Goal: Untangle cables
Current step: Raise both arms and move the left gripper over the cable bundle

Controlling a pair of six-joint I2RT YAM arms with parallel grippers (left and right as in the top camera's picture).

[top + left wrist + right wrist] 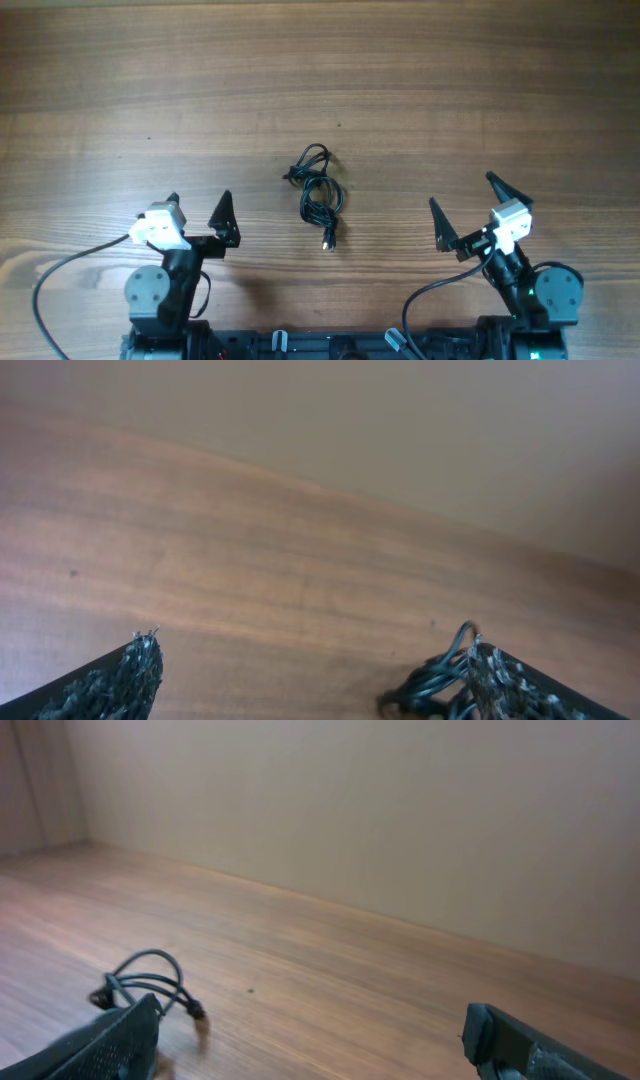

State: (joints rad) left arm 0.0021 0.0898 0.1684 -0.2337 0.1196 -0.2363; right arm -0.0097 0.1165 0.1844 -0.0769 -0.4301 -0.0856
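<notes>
Both black arms (182,268) bear white wrist blocks (162,228)

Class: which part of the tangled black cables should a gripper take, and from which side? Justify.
Probably take the cables by the short tail ending in the plug, on the robot's side, coming down from above. It lies flat and sticks out clear of the loops, so it can be pinched alone.

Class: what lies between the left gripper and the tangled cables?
Nothing but bare wooden table lies between the left gripper and the cables; the overhead view shows this plainly.
</notes>
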